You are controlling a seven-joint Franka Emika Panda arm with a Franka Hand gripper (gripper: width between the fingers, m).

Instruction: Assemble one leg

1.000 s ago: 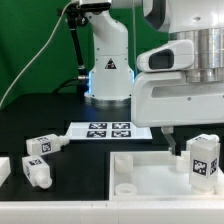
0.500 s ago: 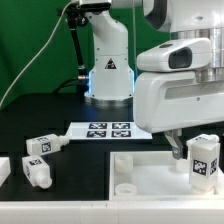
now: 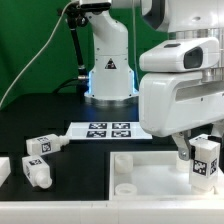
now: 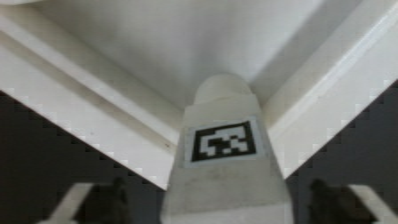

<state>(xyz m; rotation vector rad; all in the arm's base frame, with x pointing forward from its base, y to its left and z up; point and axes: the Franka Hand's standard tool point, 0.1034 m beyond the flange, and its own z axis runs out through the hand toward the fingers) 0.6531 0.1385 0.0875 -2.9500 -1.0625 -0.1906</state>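
Observation:
My gripper point(image 3: 203, 160) is closing around a white leg point(image 3: 206, 158) with a square tag on its face. The leg stands upright in the corner of the white tabletop point(image 3: 150, 178) at the exterior view's right. In the wrist view the leg point(image 4: 222, 130) runs away from the gripper point(image 4: 222, 212) toward the tabletop's inner corner point(image 4: 160, 40). The dark fingers point(image 4: 98, 205) flank it. The leg's lower end rests on the tabletop.
Two more tagged legs point(image 3: 40, 145) point(image 3: 38, 171) lie on the black table at the exterior view's left, with another white part point(image 3: 3, 168) at the edge. The marker board point(image 3: 108, 130) lies in front of the arm's base point(image 3: 108, 75).
The gripper has turned in place. The other parts have not moved.

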